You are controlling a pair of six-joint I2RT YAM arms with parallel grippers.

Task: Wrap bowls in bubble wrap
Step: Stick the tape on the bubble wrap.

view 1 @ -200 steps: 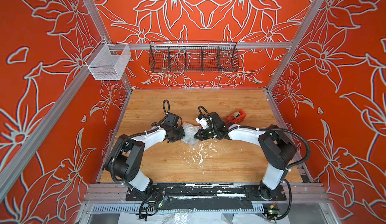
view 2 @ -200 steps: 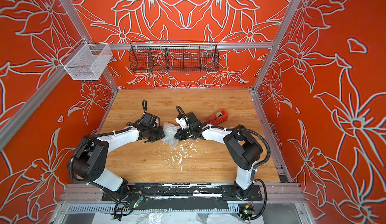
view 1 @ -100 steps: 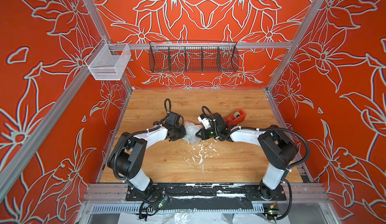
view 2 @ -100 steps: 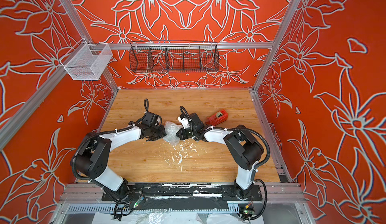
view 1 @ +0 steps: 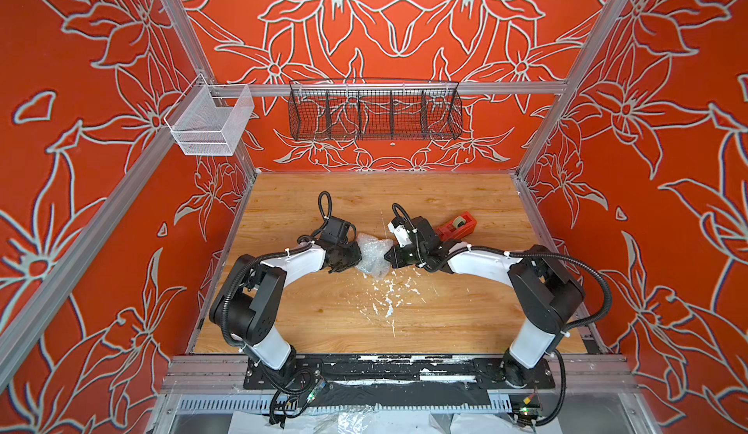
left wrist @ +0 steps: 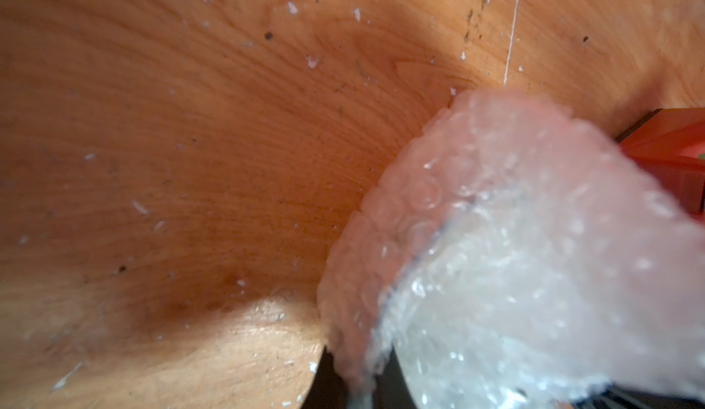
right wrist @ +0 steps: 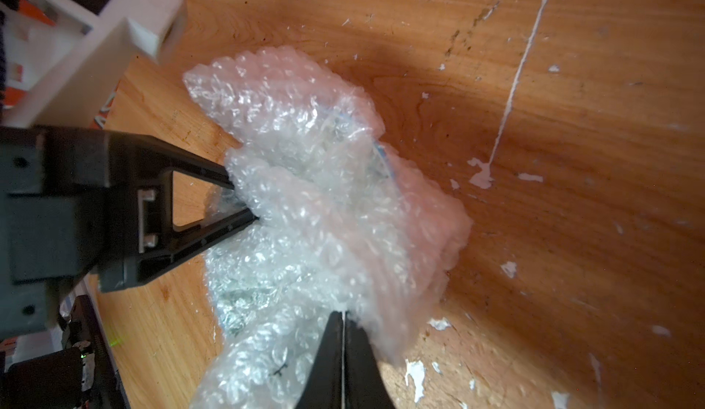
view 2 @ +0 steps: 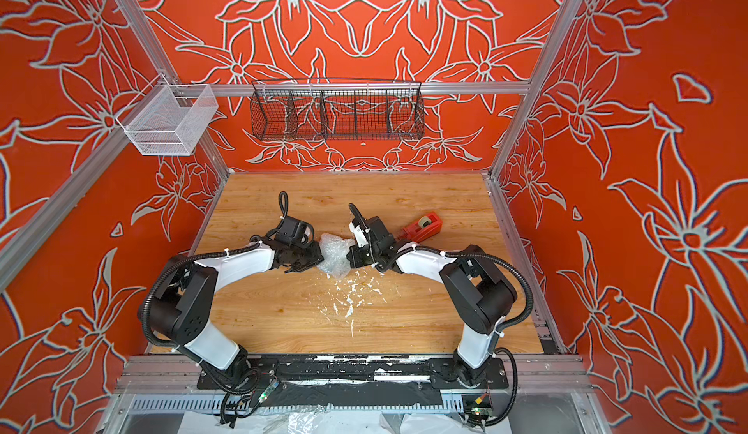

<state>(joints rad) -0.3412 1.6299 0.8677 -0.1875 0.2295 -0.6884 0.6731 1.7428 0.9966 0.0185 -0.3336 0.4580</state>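
Bundle of wrap [view 1: 374, 253] resting on the desk [view 1: 324, 314], just behind a scatter of white flecks [view 1: 388, 298], with one arm meeting it from each side. The left end effector [view 1: 358, 257] is closed on the bundle's left edge. In the right wrist view its fingers [right wrist: 198, 168] converge to a point buried in the plastic, so the grip appears to be on film alone, not on anything hard. The right end effector [view 1: 388, 258] is also pressed together, and its fingers [right wrist: 328, 365] catch a fold of wrap at their tips.

The bowl [right wrist: 383, 161] is almost wholly hidden inside the bundle. Only a thin blue line, probably its rim, and some dark greenish patches show through the bubbles.

The two opposed pinches seem meant to keep the loose flaps gathered over the bowl, since a springy sheet would otherwise fall open. With the bundle on the desk, the film need not carry the ceramic's weight.

The tape dispenser [view 1: 455, 227] lies just behind the right wrist, near the bundle but apart from it, and presumably within reach for sealing.

Wrapping looks well advanced. The remaining step is likely to draw the flaps tight and fasten them. The main hazard is thin film slipping from either pinch, or the folds opening once one side lets go.

In the left wrist view the wrap fills the near field, too blurred to show detail.
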